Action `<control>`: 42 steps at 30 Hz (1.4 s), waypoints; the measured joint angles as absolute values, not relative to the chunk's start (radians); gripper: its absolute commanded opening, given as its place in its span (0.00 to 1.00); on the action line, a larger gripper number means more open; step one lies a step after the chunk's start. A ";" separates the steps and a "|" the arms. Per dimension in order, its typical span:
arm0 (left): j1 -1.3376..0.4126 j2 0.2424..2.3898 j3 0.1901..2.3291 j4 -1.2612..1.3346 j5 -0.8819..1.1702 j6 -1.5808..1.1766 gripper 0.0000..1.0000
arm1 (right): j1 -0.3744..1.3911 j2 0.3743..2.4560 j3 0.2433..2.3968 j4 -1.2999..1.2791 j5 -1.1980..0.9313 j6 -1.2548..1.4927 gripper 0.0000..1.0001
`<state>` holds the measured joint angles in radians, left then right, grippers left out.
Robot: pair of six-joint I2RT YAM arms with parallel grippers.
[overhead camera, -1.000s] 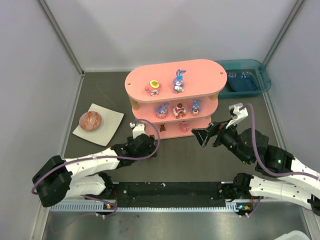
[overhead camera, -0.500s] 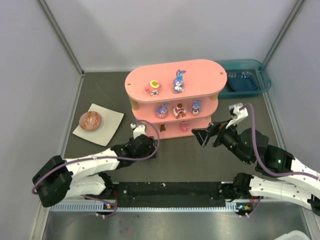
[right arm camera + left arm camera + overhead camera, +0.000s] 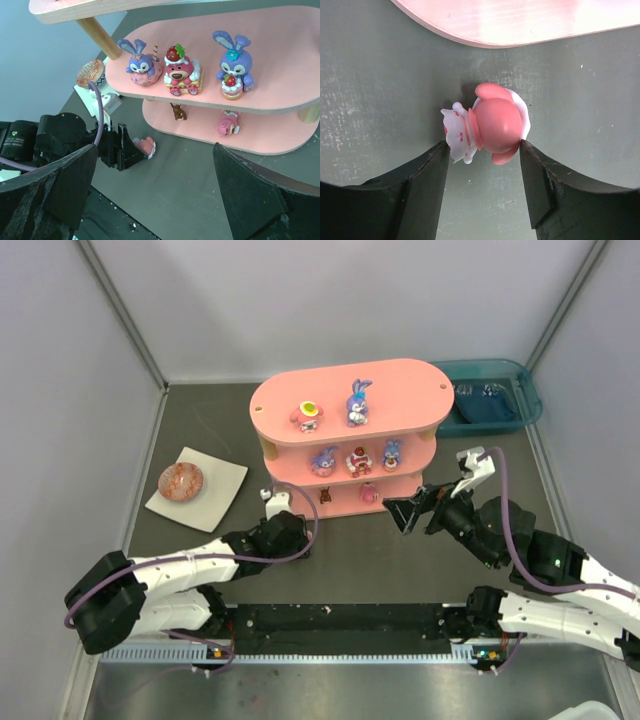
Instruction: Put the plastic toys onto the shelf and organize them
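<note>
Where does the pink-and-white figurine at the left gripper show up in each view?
Left wrist: pink-and-white plastic figurine centre frame, between the left gripper's fingers.
Right wrist: lower left, at that gripper's tips.
Top external: only a small pink sliver at the left gripper's tips, the rest under the gripper head.
Shared landmark: pink oval wooden shelf, just behind it.

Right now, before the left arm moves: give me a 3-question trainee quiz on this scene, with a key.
1. True or false: the pink toy between the left gripper fingers is already on the shelf.
2. How many toys stand on the shelf's middle tier? A) two B) three C) five
3. What does the right gripper hold?

Key
1. False. It lies on the table, just in front of the shelf.
2. B
3. Nothing. It is open and empty.
</note>
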<state>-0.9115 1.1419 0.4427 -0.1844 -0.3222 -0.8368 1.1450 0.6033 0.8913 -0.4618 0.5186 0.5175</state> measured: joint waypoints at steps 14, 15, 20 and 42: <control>-0.912 1.039 0.396 -0.189 -0.268 -0.839 0.50 | 1.145 0.603 0.875 -0.464 0.519 0.515 0.99; -0.912 1.018 0.392 -0.191 -0.264 -0.840 0.50 | 1.145 0.602 0.873 -0.459 0.518 0.513 0.99; -0.912 0.902 0.373 -0.204 -0.233 -0.842 0.48 | 1.145 0.591 0.854 -0.454 0.517 0.499 0.99; -0.912 0.387 0.610 -0.299 0.144 -0.913 0.44 | 1.169 0.526 0.746 -0.146 0.088 0.210 0.99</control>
<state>-0.9123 0.3866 0.6102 -0.2989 0.1444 -0.9127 1.1690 0.5262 0.7456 -0.1463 0.0875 0.2104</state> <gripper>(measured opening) 0.563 0.987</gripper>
